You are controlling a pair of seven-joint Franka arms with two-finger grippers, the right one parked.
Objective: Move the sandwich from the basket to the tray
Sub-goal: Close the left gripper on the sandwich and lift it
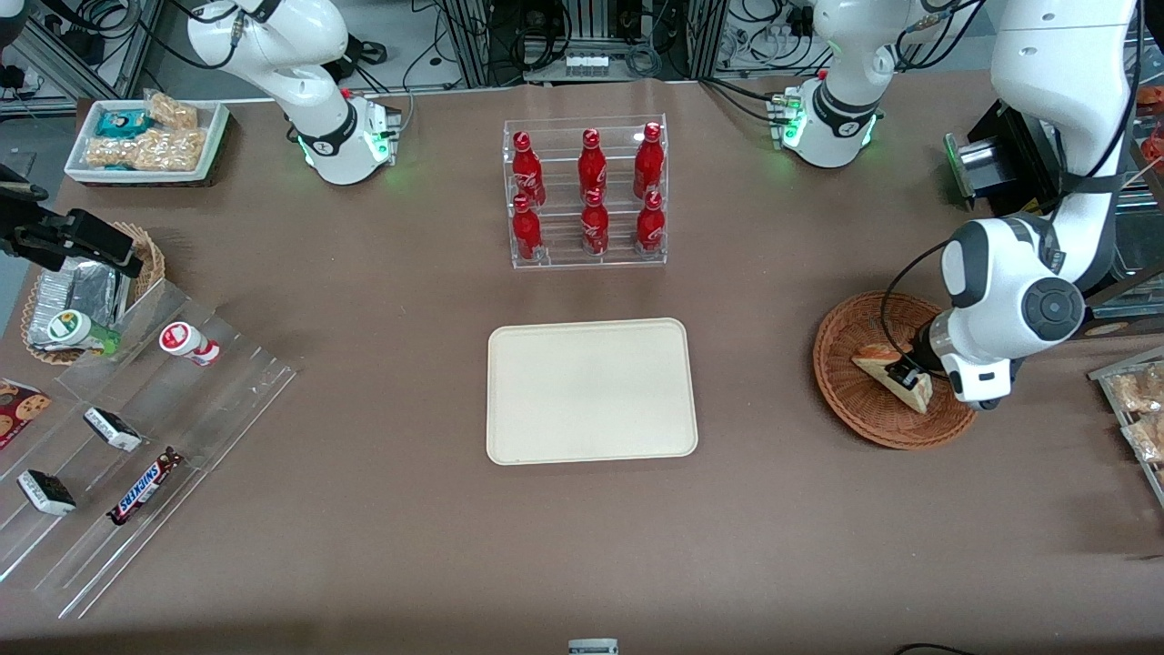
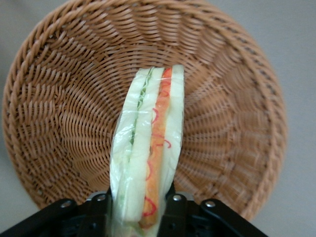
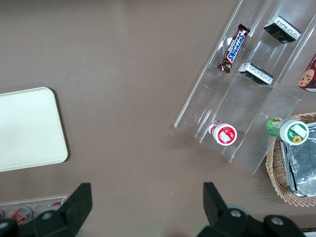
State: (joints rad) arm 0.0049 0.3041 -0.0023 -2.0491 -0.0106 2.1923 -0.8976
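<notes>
The wrapped sandwich (image 1: 896, 373) (image 2: 148, 153), pale bread with orange-red and green layers, stands on edge in the reddish-brown wicker basket (image 1: 846, 391) (image 2: 232, 113) toward the working arm's end of the table. My gripper (image 1: 908, 375) (image 2: 137, 212) reaches down into the basket, and its black fingers (image 2: 174, 212) press both flat sides of the sandwich, so it is shut on it. The cream tray (image 1: 591, 391) (image 3: 27, 128) lies bare at the table's middle, well apart from the basket.
A clear rack of red bottles (image 1: 587, 191) stands farther from the front camera than the tray. Stepped acrylic racks (image 1: 136, 437) with snack bars, a small tan basket (image 1: 86, 291) and a white tub (image 1: 145, 136) lie toward the parked arm's end. A snack tray (image 1: 1137, 400) lies beside the basket.
</notes>
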